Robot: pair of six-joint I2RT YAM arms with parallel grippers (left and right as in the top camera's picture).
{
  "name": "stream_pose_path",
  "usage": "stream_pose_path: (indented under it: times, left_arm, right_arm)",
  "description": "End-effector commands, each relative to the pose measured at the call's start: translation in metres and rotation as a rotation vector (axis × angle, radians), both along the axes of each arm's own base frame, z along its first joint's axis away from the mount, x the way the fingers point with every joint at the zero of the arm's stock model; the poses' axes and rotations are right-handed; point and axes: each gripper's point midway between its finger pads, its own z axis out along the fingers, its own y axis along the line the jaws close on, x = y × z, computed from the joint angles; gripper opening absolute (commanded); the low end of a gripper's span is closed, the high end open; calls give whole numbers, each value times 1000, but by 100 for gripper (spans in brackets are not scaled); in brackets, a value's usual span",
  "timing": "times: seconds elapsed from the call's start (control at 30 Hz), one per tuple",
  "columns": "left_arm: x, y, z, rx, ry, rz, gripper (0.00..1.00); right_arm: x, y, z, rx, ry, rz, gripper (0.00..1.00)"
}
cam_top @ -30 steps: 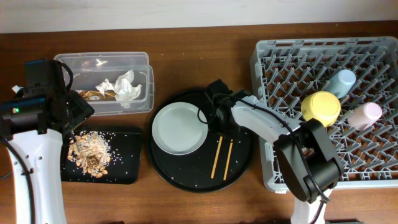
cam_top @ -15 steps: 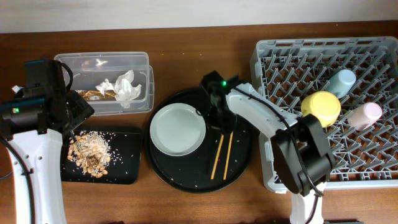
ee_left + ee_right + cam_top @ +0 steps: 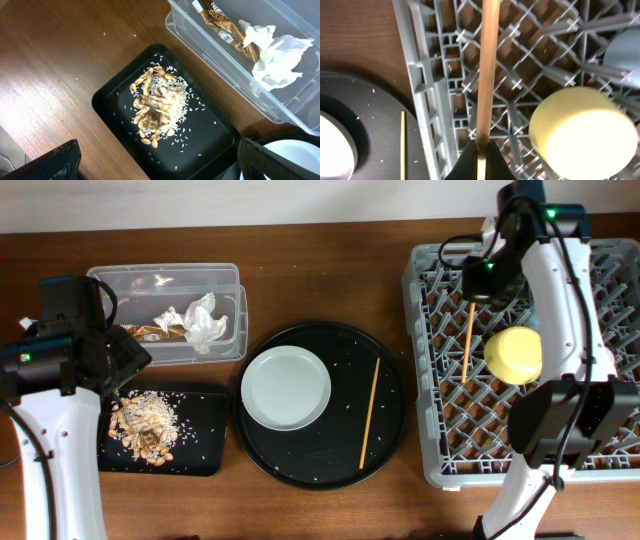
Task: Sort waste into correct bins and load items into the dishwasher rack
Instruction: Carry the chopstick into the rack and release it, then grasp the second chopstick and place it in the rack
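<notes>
1. Handling, as a judgement: the chopstick [image 3: 468,338] is a light, stiff, thin wooden rod. It should not bend, but its smooth, narrow shaft could swivel or slide between flat pads. The present hold is partway along, so the long free length acts as a lever. A bump against a peg could twist it out of line.
2. The second chopstick [image 3: 370,412] should handle the same way. Lying flat, it gives little height to grip. A pinch across its width near the upper end looks safest.
3. Look: the chopstick is pale tan wood, straight and even in colour. In the right wrist view it runs up the middle of the frame from the fingertips.
4. Right gripper [image 3: 476,292]: the jaws are closed tight partway along the chopstick and hold nothing else.
5. Position: the chopstick hangs over the left part of the dishwasher rack [image 3: 440,410], just beside the yellow bowl [image 3: 515,352], which sits in the rack. I cannot tell whether its far tip touches the lattice.
6. The second chopstick lies on the round black tray [image 3: 320,460], right of the plate [image 3: 286,387] and apart from it.
7. Left gripper [image 3: 110,358]: the jaws are spread fully and are empty, above the shallow black tray [image 3: 205,455] that holds the food scraps [image 3: 145,425].
8. The tissue [image 3: 200,320] and wrapper [image 3: 150,332] lie in the clear box [image 3: 165,280].
</notes>
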Motion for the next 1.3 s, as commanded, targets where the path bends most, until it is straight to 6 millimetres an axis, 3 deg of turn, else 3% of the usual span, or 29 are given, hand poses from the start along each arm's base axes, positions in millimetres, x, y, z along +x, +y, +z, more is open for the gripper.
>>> stream_pose_path:
  times: [0.0, 0.3, 0.33, 0.37, 0.4, 0.43, 0.5, 0.63, 0.77, 0.8, 0.87, 0.93, 0.97, 1.07, 1.1, 1.13, 1.27]
  left_arm:
    - [-1, 1, 5, 2, -19, 16, 99]
    - [-1, 1, 5, 2, -19, 16, 100]
    - [-1, 1, 5, 2, -19, 16, 100]
    - [-1, 1, 5, 2, -19, 16, 99]
    - [-1, 1, 5, 2, -19, 16, 99]
    - [-1, 1, 5, 2, -19, 16, 100]
    - [-1, 1, 5, 2, -19, 16, 100]
    - [-1, 1, 5, 2, -19, 16, 100]
    - [-1, 1, 5, 2, -19, 16, 100]
    - [-1, 1, 5, 2, -19, 16, 100]
    - [-1, 1, 5, 2, -19, 16, 100]
    - [-1, 1, 5, 2, -19, 16, 100]
    - [-1, 1, 5, 2, -19, 16, 100]
    - [-1, 1, 5, 2, -19, 16, 100]
    - [-1, 1, 5, 2, -19, 16, 99]
    - [-1, 1, 5, 2, -19, 16, 100]
    - [-1, 1, 5, 2, -19, 16, 100]
  right_arm:
    - [6, 11, 7, 81, -48, 90, 4]
    - [10, 43, -29, 152, 36, 150, 7]
    - [9, 45, -30, 155, 45, 152, 32]
    - [7, 46, -31, 156, 52, 154, 77]
    - [6, 49, -31, 161, 62, 144, 88]
    - [2, 51, -31, 165, 80, 128, 90]
    - [-6, 55, -30, 169, 108, 131, 90]
    - [-24, 74, -9, 174, 120, 130, 89]
    - [-56, 137, -6, 162, 203, 228, 86]
    - [-61, 152, -9, 127, 213, 248, 98]
    - [-66, 157, -17, 21, 219, 202, 98]
    - [-76, 159, -34, -112, 236, 58, 99]
    - [-82, 163, -46, -132, 253, -2, 87]
    - [-93, 174, -92, -143, 284, -35, 75]
    - [-97, 172, -109, -148, 296, -41, 56]
    - [-101, 171, -120, -148, 306, -41, 48]
    - [-117, 174, -157, -98, 351, -40, 45]
